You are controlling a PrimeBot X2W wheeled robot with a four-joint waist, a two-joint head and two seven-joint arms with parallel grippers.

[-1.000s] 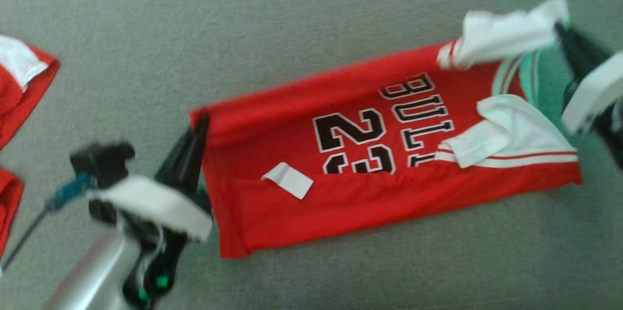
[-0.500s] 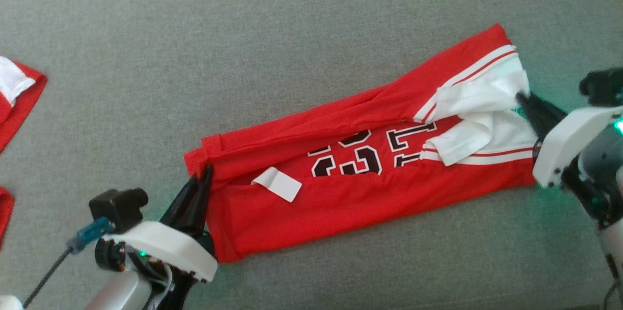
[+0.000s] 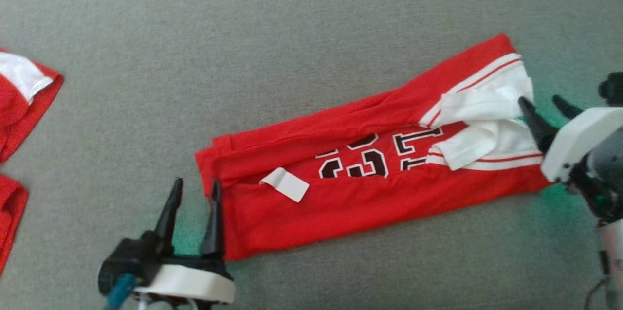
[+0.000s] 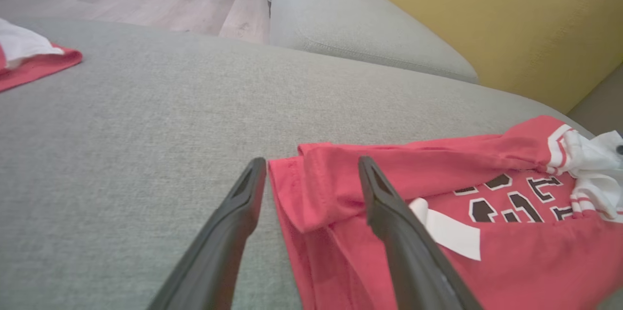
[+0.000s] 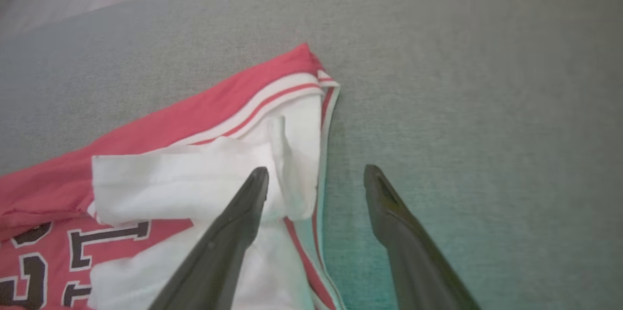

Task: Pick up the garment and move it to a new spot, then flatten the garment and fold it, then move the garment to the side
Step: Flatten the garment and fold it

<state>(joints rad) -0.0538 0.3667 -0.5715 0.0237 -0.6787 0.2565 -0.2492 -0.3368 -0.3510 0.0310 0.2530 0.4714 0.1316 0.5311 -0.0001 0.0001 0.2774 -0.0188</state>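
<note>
Your left end effector (image 3: 196, 182) and right end effector (image 3: 539, 100) stand spread wide, gripping nothing, one at each end of the folded red garment (image 3: 370, 193), which lies flat and slantwise on the grey sofa cushion (image 3: 243, 57).

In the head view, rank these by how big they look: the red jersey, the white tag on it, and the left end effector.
Largest: red jersey.
Next: left end effector, though it is likely nearer the camera, which inflates it.
Smallest: white tag.

Left pincer (image 3: 197, 182) and right pincer (image 3: 539, 100) have dark tapered fingers (image 3: 169, 215), white wrist shells (image 3: 187, 288).
</note>
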